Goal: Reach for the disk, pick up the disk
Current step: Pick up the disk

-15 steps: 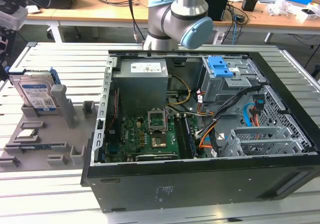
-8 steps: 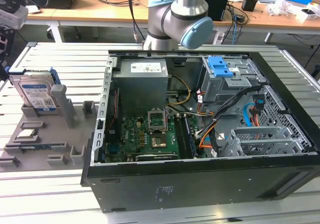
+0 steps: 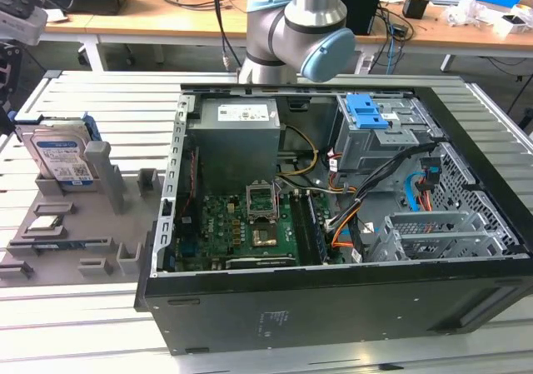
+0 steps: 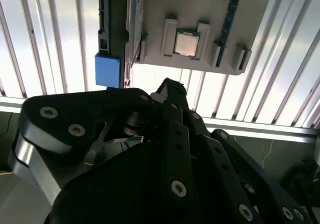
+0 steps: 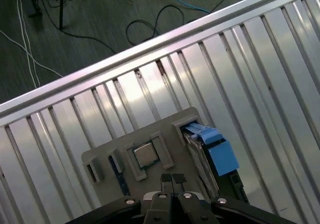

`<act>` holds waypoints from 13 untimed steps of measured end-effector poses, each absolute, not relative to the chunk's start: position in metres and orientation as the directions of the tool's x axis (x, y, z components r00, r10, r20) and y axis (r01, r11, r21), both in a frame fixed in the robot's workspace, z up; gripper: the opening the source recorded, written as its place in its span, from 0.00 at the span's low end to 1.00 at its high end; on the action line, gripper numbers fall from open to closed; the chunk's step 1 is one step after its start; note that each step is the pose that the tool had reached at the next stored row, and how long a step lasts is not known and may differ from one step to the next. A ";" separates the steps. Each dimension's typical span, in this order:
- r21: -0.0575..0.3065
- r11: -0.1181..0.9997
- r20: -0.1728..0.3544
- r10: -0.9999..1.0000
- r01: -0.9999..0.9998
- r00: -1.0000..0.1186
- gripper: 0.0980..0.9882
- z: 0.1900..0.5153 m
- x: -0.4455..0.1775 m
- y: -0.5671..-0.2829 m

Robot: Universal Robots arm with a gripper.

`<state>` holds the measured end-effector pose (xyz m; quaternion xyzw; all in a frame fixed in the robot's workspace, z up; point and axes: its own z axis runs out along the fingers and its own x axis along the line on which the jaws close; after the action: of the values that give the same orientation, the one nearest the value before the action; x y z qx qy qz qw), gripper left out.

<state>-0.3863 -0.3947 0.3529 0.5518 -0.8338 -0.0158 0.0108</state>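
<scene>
the disk (image 3: pixel 57 153) stands propped on edge in a slot at one end of the grey holder plate (image 3: pixel 58 249), which lies on the slatted metal bench (image 3: pixel 108 91) at the exterior view's left, beside the open computer case (image 3: pixel 333 316). in the first wrist view the end effector (image 5: pixel 173 178) hangs above the plate, clear of it, fingertips pressed together with nothing between them, over the processor chip (image 5: pixel 145 154) and apart from the disk's blue rail (image 5: pixel 220 154).

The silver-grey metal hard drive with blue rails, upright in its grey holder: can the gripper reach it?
Probably yes: the silver-grey disk has nothing over it, and the black gripper, shut, hangs above the grey holder, apart from it.
</scene>
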 end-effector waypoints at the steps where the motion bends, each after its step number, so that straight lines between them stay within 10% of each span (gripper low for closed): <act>1: 0.038 0.380 0.000 -0.925 -0.924 -0.381 0.01 0.353 -0.386 -0.395; 13: 0.038 0.279 0.000 -0.960 -0.959 -0.280 0.01 0.353 -0.386 -0.395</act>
<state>-0.3863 -0.3947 0.3529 0.6001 -0.7997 -0.0152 0.0117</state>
